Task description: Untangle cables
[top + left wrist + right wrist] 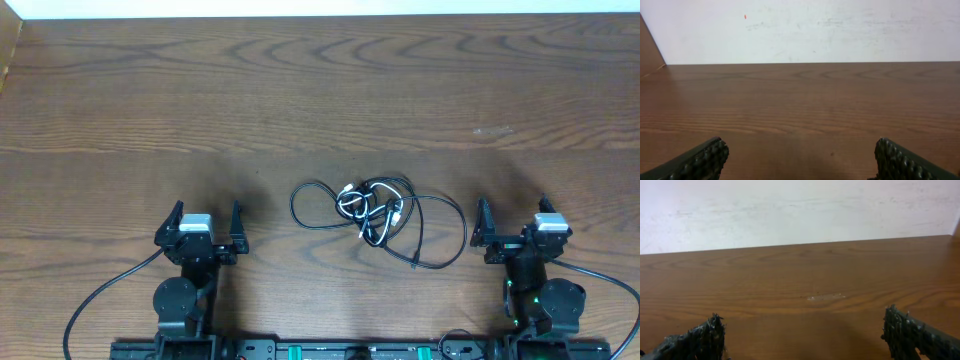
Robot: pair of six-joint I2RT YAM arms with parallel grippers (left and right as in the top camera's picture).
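Two grippers hover above the near side of the table (320,90), both spread wide and holding nothing. The left gripper (207,210) and right gripper (513,208) point toward the far edge with bare wood between their fingers. One tangle of cables (378,218) lies between them, off the left gripper's right side and the right gripper's left side, nearer the right one. It is made of black and white cord. The white strands are bunched in the knot at the middle, so the number of cords cannot be told. One black loop spreads toward the left gripper but stays well apart from it. A larger black loop swings out to just beside the right gripper's inner finger without touching it, and a small plug end lies at that loop's near side. Nothing lies between either gripper and the tangle. The left wrist view shows the left gripper (801,150) with its two ribbed pads at the frame's lower corners, and only wood and a white wall (805,30) ahead. The right wrist view shows the right gripper (802,322) the same way, with one pale scuff (825,297) on the wood ahead. Neither wrist view shows the cables. Two thicker arm leads (90,300) curve out behind the grippers, one on each side, clear of the tangle.
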